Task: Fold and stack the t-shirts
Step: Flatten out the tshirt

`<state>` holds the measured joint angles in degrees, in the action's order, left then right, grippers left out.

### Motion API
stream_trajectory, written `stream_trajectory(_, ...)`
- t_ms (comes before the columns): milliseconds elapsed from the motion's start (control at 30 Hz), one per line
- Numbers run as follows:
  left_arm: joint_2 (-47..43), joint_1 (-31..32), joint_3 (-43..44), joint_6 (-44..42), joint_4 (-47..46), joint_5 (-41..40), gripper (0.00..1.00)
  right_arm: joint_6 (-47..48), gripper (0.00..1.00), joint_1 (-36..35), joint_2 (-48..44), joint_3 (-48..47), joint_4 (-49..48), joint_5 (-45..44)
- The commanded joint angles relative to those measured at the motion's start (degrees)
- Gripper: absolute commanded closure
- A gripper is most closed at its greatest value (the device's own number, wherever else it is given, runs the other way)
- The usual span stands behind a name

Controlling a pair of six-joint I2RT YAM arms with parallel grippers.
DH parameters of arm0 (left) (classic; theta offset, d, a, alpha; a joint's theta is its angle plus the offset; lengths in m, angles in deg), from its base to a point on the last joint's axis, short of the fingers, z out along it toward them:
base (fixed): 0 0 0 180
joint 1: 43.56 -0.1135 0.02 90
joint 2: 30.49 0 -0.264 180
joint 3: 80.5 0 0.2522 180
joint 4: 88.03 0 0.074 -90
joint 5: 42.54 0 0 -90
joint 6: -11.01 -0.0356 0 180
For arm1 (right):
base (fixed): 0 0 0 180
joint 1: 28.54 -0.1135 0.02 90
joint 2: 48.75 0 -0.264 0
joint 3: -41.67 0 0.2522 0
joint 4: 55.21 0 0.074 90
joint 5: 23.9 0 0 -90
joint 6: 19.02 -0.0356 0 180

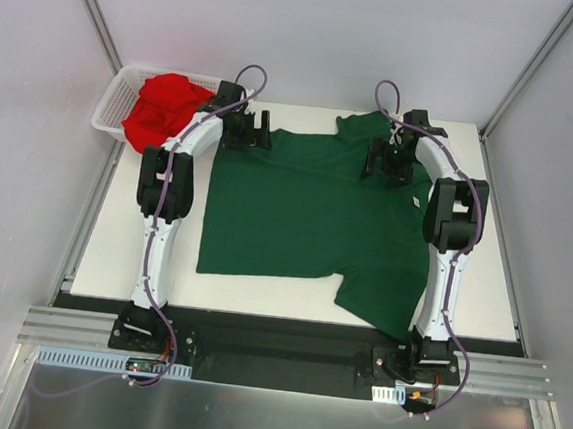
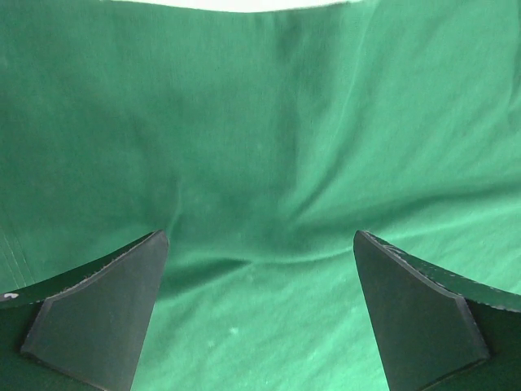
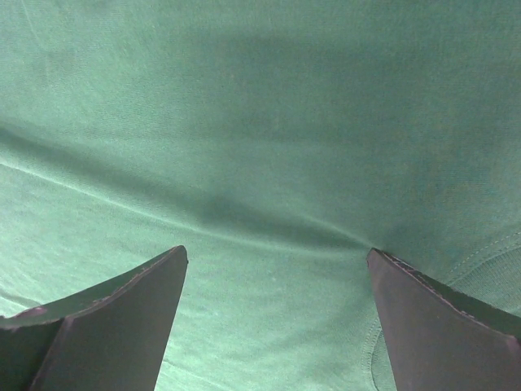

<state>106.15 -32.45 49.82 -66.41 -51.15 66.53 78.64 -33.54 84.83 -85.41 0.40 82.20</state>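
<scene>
While the green t-shirt [image 1: 297,210] lies spread, left gripper [image 2: 260,236] at its eleven o'clock, right gripper [image 3: 277,252] at one o'clock, both jaws apart, empty; red t-shirt [image 1: 161,103] in basket [image 1: 104,115].

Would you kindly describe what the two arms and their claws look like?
The left arm and right arm match: white links, black joints and bases, with a grey-purple cable looping along each. The left claw and right claw are black, with dark wedge-shaped fingers tapering to a tip.
</scene>
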Motion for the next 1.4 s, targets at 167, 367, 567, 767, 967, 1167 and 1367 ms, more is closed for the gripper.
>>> stream_trajectory(167, 5.3, -1.5, 9.0, -0.7, 9.4, 1.6, 0.01, 0.2, 0.04, 0.6, -2.8, 1.3, 0.4, 0.9)
stream_trajectory(367, 4.1, -1.6, 8.7, -1.5, 9.6, 0.7, 0.01, 0.0, 0.04, 0.6, -4.0, 2.0, 0.0, 1.1)
stream_trajectory(567, -5.9, -0.7, 2.9, -3.5, 4.8, -1.0, 0.01, -0.1, 0.04, 0.6, -4.6, 3.4, -0.5, 1.6)
stream_trajectory(767, -16.0, 0.7, -6.6, -4.1, 2.7, -0.6, 0.01, -0.5, 0.04, 0.6, -5.6, 5.2, -1.5, 2.4)
stream_trajectory(967, -23.3, 2.9, -23.5, -3.3, -6.8, -3.3, 0.01, -0.9, 0.04, 0.6, -6.0, 6.0, -2.0, 3.1)
stream_trajectory(1167, -23.1, 4.7, -33.2, -2.6, -15.8, -5.6, 0.01, -1.1, 0.04, 0.5, -7.0, 7.5, -2.9, 3.1)
stream_trajectory(1367, -19.8, 5.9, -34.0, -2.5, -17.3, -6.3, 0.01, -1.0, 0.04, 0.4, -7.3, 8.0, -3.1, 3.1)
